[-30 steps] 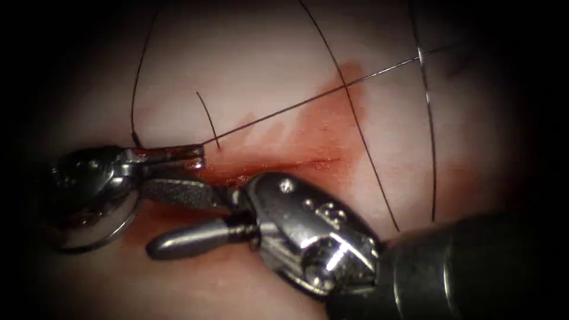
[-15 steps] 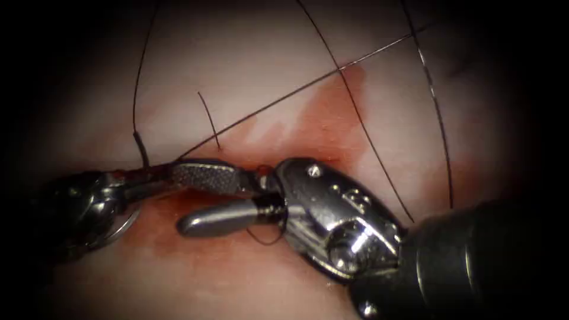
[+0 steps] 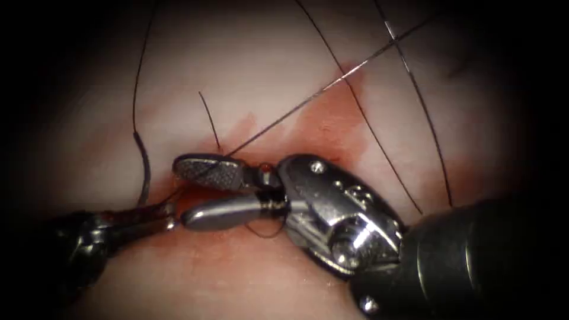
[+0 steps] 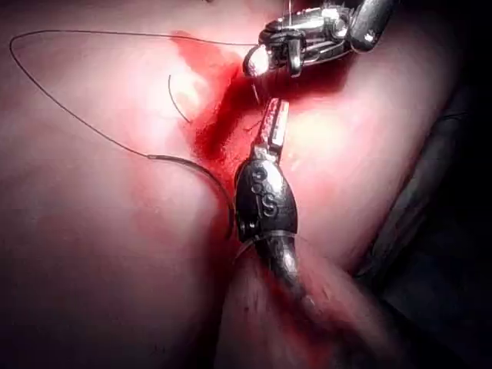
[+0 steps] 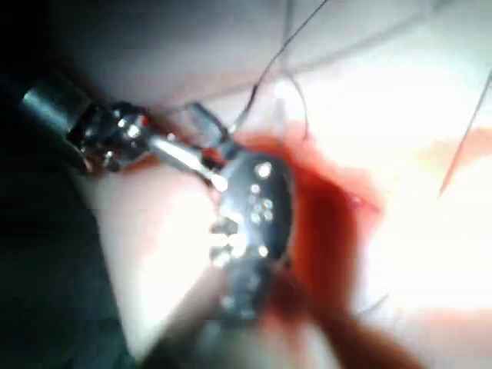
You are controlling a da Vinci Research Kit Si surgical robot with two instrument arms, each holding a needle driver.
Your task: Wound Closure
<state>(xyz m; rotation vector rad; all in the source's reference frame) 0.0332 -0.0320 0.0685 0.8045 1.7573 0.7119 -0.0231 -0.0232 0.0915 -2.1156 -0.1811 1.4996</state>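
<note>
Both your tools have shifted: right tool (image 3: 198,192), jaws apart, empty; left tool (image 3: 163,214) clamps the thread (image 3: 142,172) near the cut (image 3: 249,169)

dark curved needle (image 3: 144,169) lies on tissue (image 3: 249,65), left of cut (image 3: 237,155).

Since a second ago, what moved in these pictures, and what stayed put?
The left arm's shiny metal tool slid down and back toward the picture's left, its shut jaws gripping the thin dark thread. The right arm's silver tool, jaws open and empty, moved up and right over the red cut in the pale tissue. The short cut thread end stayed.
</note>
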